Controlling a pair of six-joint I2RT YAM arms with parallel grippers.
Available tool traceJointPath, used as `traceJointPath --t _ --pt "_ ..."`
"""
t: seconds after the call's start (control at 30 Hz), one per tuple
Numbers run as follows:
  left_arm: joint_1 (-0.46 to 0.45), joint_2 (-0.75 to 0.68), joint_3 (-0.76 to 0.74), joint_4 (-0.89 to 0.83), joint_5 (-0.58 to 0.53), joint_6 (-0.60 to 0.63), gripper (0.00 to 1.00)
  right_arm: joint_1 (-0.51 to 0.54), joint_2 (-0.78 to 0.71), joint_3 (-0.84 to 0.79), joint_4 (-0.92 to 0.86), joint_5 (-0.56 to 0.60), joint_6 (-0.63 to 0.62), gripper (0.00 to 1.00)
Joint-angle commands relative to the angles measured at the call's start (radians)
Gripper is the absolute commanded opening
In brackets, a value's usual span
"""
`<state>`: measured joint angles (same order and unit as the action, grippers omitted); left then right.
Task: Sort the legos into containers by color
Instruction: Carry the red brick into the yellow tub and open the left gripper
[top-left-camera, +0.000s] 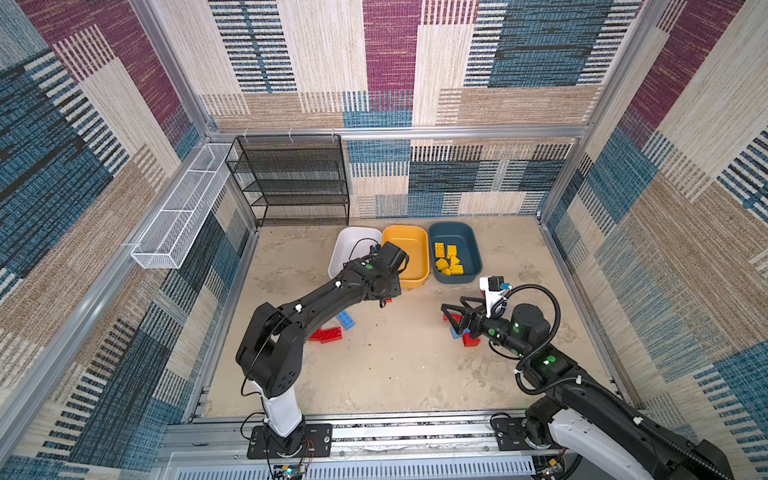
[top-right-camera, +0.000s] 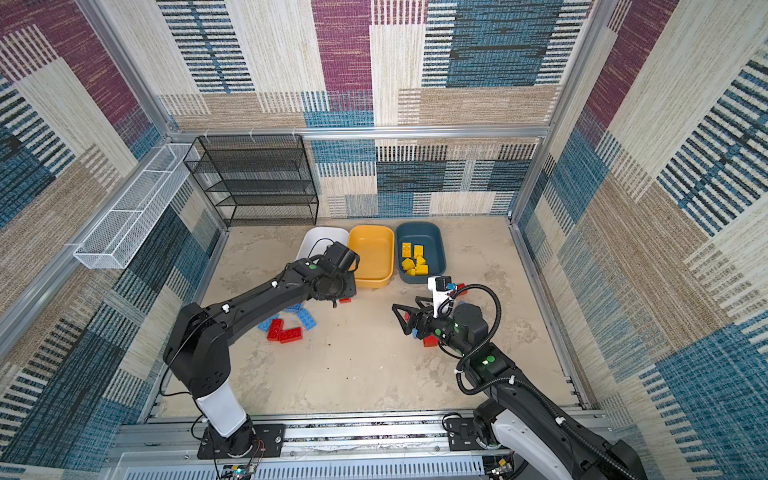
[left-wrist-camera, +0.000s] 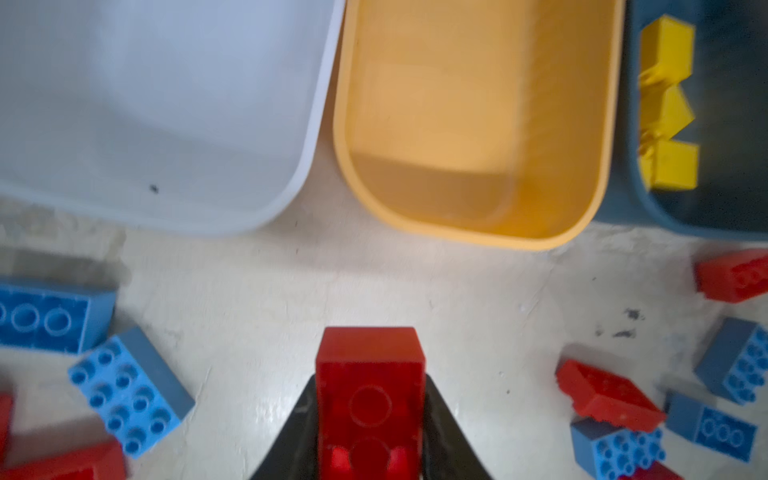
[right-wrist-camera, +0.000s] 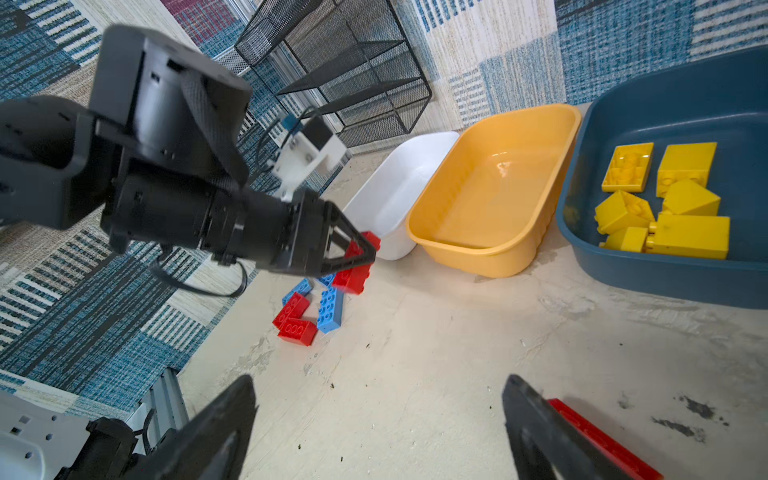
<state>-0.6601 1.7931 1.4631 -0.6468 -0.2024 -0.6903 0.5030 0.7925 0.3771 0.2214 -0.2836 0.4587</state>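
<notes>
your yellow legos sit in the teal tub; the white tub and orange tub hold none. red and blue legos wait on the surface. left hand grips a red lego; right hand is open.

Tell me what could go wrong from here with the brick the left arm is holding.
The left gripper holds the red brick with part of it sticking out past the fingertips, so it may twist or slip in transit.
The white tub and yellow-orange tub stand close side by side, so a release near their rims could bounce the brick out.
</notes>
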Motion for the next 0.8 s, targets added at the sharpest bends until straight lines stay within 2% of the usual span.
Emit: traceJointPath --t 0.0,0.17,0.27,0.4,0.63,0.77 --pt "0.035 0.083 0.164 -0.08 0.078 0.151 0.3 0.0 0.01 0.022 0.014 0.024 0.009 0.93" --pt "0.092 0.29 0.47 -0.164 0.188 0.236 0.31 0.0 0.043 0.048 -0.037 0.054 -0.003 0.94" --pt "0.106 0.435 0.686 -0.24 0.198 0.279 0.31 0.0 0.065 0.066 -0.076 0.083 -0.011 0.94" --pt "0.129 0.575 0.865 -0.277 0.208 0.283 0.32 0.0 0.098 0.091 -0.131 0.107 -0.014 0.93" --pt "0.142 0.652 0.942 -0.258 0.22 0.327 0.37 0.0 0.119 0.12 -0.215 0.154 -0.038 0.94" --pt "0.142 0.661 0.958 -0.27 0.241 0.345 0.51 -0.001 0.136 0.141 -0.278 0.217 -0.044 0.94"
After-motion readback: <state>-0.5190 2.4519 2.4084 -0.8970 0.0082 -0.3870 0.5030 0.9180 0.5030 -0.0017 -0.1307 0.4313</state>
